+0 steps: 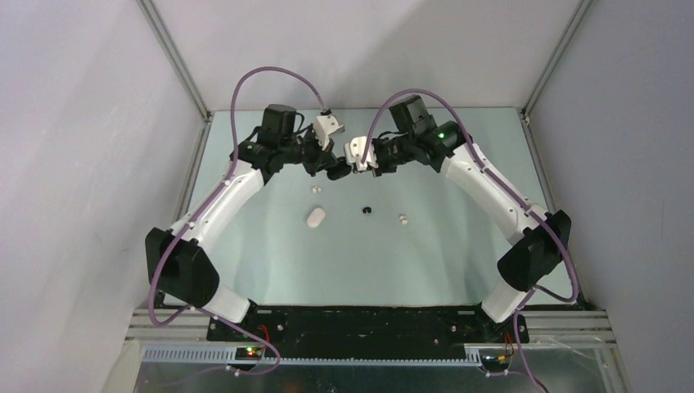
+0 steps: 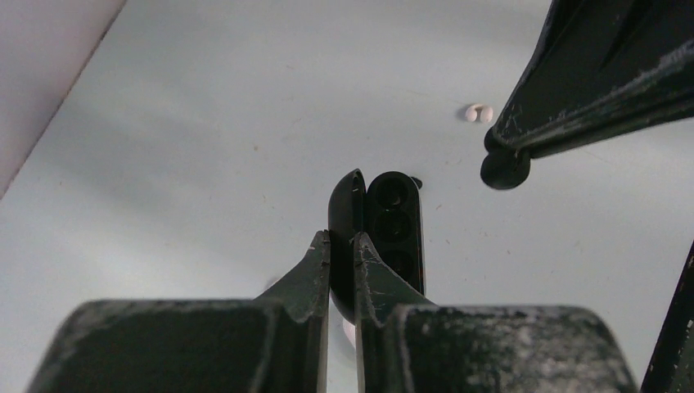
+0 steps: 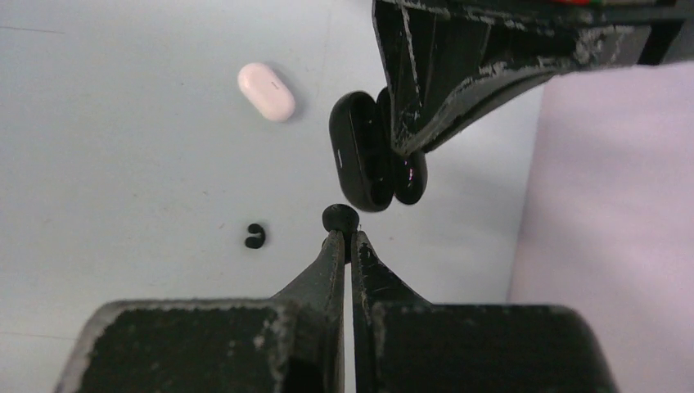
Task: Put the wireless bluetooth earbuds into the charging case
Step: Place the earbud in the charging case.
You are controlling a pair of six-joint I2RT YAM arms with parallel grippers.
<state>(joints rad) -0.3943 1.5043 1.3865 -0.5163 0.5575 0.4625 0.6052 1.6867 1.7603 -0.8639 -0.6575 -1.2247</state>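
Observation:
My left gripper [image 2: 341, 241] is shut on the lid of the open black charging case [image 2: 394, 221], held up off the table with its empty wells showing. My right gripper [image 3: 344, 237] is shut on one black earbud [image 3: 340, 219], just short of the case [image 3: 364, 160] and not touching it. From above, the two grippers meet over the far middle of the table, left [image 1: 326, 168] and right [image 1: 352, 164]. Another black earbud [image 3: 255, 236] lies on the table. One white earbud lies further right.
A closed white case [image 1: 315, 217] lies on the table left of the middle. A small white bud [image 1: 314, 189] sits just beyond it. The pale table [image 1: 270, 270] is walled on the left, back and right.

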